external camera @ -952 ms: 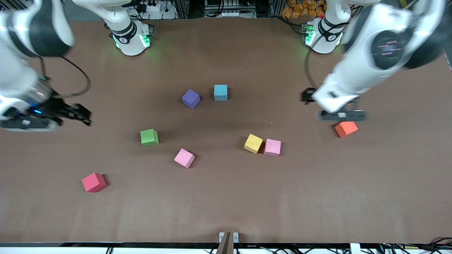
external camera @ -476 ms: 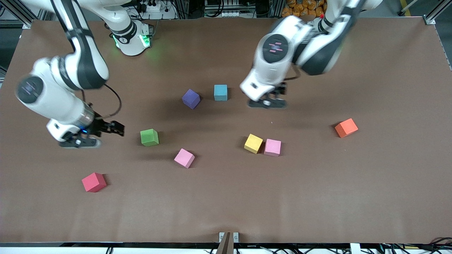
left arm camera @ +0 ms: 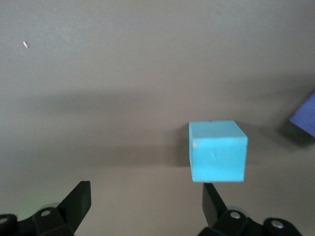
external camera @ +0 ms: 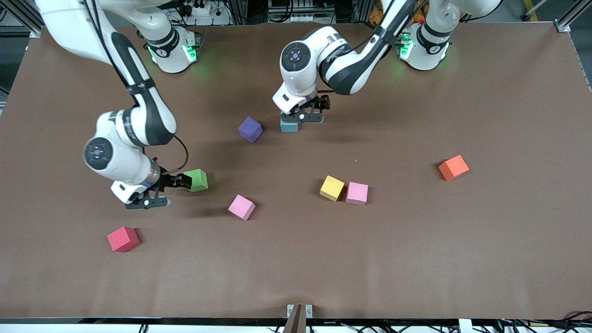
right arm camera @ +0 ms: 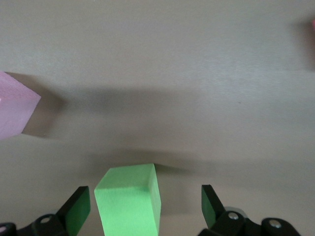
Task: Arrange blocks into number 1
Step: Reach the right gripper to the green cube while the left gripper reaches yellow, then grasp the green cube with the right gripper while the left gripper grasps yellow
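The blue block (external camera: 289, 126) sits on the brown table (external camera: 416, 254) in the upper middle of the front view, mostly covered by the left end effector (external camera: 303, 115), which hangs well above it with its fingers spread wide. In the left wrist view the blue block (left arm camera: 217, 151) lies by one finger (left arm camera: 212, 199), not centred in the gap, and nothing is gripped. The purple cube (external camera: 250, 129) lies just beside the blue block, toward the right arm's end of the table.

The green block (external camera: 196, 180) is at the middle left of the front view. The right end effector (external camera: 159, 193) hovers low beside it, also wide open; in the right wrist view the green block (right arm camera: 129, 199) shows between the two fingers (one finger (right arm camera: 76, 209) reflects green), not clamped.

One pink block (external camera: 241, 207) lies lower in the front view, nearer the camera than the green one. The yellow block (external camera: 332, 188) and the other pink block (external camera: 357, 193) sit touching, right of centre. The orange cube (external camera: 453, 167) lies well apart at the middle right, and the red cube (external camera: 123, 239) at the lower left.
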{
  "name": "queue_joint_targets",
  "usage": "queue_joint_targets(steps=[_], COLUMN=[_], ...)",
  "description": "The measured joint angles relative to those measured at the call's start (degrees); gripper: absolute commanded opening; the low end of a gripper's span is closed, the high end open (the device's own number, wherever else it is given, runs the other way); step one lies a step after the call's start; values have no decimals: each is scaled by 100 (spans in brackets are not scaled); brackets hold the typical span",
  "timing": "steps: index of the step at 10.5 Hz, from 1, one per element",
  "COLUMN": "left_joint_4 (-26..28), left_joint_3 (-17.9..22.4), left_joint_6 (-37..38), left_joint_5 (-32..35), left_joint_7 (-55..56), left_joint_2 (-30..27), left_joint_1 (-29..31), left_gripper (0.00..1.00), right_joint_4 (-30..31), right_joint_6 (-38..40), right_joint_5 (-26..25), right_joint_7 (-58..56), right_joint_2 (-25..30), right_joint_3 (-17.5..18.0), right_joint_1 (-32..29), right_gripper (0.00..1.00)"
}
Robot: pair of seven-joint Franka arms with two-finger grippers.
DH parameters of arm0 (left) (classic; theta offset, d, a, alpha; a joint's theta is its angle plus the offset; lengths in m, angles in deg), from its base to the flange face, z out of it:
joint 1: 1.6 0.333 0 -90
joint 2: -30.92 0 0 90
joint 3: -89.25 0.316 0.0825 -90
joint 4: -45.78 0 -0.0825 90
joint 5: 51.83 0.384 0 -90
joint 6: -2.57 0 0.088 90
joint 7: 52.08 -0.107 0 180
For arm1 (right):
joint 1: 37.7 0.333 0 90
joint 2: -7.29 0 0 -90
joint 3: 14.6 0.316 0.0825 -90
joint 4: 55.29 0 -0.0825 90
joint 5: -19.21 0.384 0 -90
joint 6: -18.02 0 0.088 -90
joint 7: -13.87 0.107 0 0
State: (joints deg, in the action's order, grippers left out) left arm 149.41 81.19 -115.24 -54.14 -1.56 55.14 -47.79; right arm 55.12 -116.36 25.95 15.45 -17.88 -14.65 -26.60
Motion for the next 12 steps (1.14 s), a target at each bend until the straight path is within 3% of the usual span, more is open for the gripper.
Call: queue_joint_targets(steps=[2, 6, 9, 12], left_joint_4=[-168, -1296, -1936, -2068], left_joint_3=[176, 975, 994, 998], left_joint_6=[-73, -237, -573, -1143], left_joint_5=[0, -1, -1, -16], left_joint_7=[652, 2610, 3593, 4123], left_joint_2=[84, 1002, 1780, 2012], left_joint_1=[402, 660, 604, 597], left_gripper=[100, 100, 100, 100], right_joint_4=[-12, -23, 16, 62], right_joint_6=[-183, -182, -177, -170], right_joint_5=[0, 0, 0, 0], right_joint_7=[-8, -119, -186, -333], right_joint_2=[-144, -213, -315, -370], right_joint_3=[0, 5, 9, 4], right_joint_1=[62, 108, 234, 253], right_gripper=[100, 100, 100, 100])
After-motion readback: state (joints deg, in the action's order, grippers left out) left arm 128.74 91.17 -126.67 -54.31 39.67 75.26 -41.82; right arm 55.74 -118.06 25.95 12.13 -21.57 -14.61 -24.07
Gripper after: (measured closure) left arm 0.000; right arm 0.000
